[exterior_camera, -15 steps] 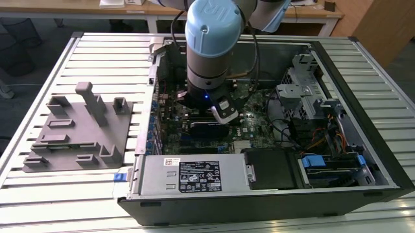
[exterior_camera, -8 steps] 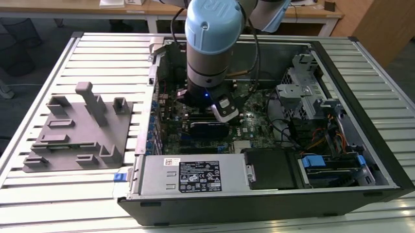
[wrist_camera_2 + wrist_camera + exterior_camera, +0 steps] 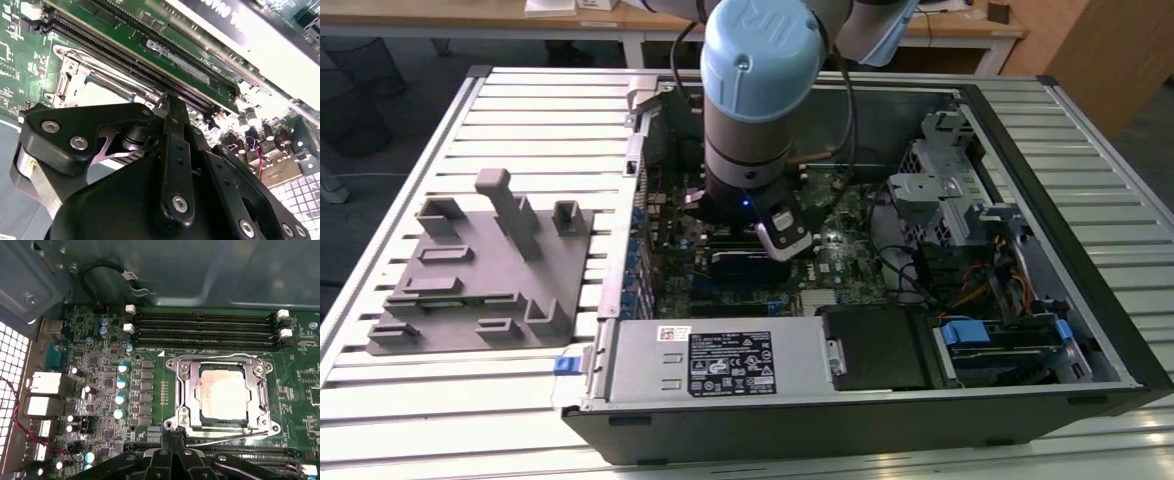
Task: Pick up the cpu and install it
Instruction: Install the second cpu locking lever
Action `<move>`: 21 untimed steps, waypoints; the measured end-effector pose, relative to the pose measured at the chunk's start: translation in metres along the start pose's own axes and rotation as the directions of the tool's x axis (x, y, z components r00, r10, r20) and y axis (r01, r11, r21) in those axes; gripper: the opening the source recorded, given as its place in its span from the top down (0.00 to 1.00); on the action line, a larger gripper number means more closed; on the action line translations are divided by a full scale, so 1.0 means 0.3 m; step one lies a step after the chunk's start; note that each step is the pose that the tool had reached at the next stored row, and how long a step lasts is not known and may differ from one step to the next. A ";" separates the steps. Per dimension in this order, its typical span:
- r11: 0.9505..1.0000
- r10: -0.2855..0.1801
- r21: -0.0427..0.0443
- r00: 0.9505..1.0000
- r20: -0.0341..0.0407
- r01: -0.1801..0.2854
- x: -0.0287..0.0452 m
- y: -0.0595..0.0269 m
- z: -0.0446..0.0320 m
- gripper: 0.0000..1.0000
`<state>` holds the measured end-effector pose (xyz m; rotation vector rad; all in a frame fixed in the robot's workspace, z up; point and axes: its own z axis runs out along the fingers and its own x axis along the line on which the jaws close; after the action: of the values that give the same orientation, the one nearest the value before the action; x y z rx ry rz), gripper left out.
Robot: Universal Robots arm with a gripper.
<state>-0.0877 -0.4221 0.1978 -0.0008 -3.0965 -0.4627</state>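
Note:
The cpu (image 3: pixel 223 392), a flat square chip with a silvery top, lies inside the metal socket frame (image 3: pixel 182 390) on the green motherboard, in the first wrist view. My gripper (image 3: pixel 172 436) hovers at the socket's corner beside the thin lever (image 3: pixel 220 440), its black fingers pressed together and nothing visible between them. In the second wrist view the gripper (image 3: pixel 167 100) reaches over the socket frame (image 3: pixel 70 80), next to the memory slots (image 3: pixel 150 62). In the exterior view the arm (image 3: pixel 747 110) stands down inside the open computer case (image 3: pixel 1067 200).
A grey plastic tray (image 3: pixel 467 300) with upright blocks lies on the slatted table at the exterior view's left. Inside the case are a power supply (image 3: pixel 720 360), a drive cage (image 3: pixel 934 190), cables and a blue connector (image 3: pixel 963 333). Capacitors (image 3: pixel 120 385) and rear ports (image 3: pixel 45 385) flank the socket.

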 end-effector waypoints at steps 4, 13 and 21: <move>1.000 0.000 -0.011 1.000 0.000 0.000 0.000 -0.006 -0.001 0.89; 0.999 0.000 -0.038 1.000 0.000 0.000 -0.001 -0.010 0.011 0.89; 0.999 0.000 -0.046 1.000 0.000 0.000 -0.001 -0.013 0.021 0.89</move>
<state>-0.0875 -0.4240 0.1907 -0.0004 -3.0850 -0.5343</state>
